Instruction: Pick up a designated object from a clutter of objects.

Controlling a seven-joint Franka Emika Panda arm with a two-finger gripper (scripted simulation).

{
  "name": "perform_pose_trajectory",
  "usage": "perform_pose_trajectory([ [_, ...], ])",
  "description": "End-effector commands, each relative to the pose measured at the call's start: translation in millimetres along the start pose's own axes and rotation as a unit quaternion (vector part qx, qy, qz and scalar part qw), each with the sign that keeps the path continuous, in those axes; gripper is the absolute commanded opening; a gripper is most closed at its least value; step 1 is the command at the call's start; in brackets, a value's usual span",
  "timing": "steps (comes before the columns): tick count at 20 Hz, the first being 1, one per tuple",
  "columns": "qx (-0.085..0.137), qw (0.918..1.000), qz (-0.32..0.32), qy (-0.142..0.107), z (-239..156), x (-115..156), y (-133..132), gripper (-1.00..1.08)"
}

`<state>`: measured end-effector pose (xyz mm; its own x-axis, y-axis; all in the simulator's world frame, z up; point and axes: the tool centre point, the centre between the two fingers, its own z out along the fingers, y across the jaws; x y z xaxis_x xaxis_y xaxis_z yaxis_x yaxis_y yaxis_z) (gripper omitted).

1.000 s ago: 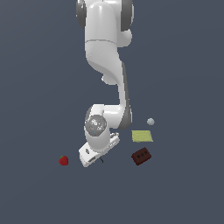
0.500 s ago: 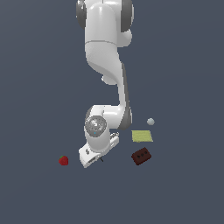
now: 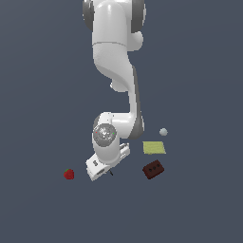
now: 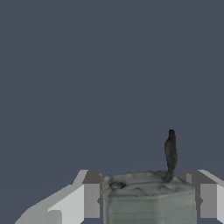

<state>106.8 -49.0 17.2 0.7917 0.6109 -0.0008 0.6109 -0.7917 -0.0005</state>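
block (image 4: 148,199): between gripper (image 4: 146,197) fingers, both pressing its sides | stem (image 4: 170,151): upright, pointing away from the wrist camera | exterior view: block hidden under hand, only stem tip shows

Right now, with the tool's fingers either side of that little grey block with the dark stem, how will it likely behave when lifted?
The grey block looks rigid and flat-sided, so the fingers should probably grip it squarely without rolling. Its thin dark stem sticks up above the body and might snag or snap if knocked. It seems small beside the tool, so likely light.
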Motion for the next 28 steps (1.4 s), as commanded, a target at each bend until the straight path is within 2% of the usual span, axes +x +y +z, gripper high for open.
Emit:
perform_pose_trajectory([
  [1, 0.000, 1.0000, 0.000, 0.000, -5, -1, -4, -1.00],
  [11, 0.000, 1.0000, 0.000, 0.000, -48, -13, -37, -1.00],
  [28, -0.001, 1.0000, 0.000, 0.000, -168, -44, -129, -1.00],
])
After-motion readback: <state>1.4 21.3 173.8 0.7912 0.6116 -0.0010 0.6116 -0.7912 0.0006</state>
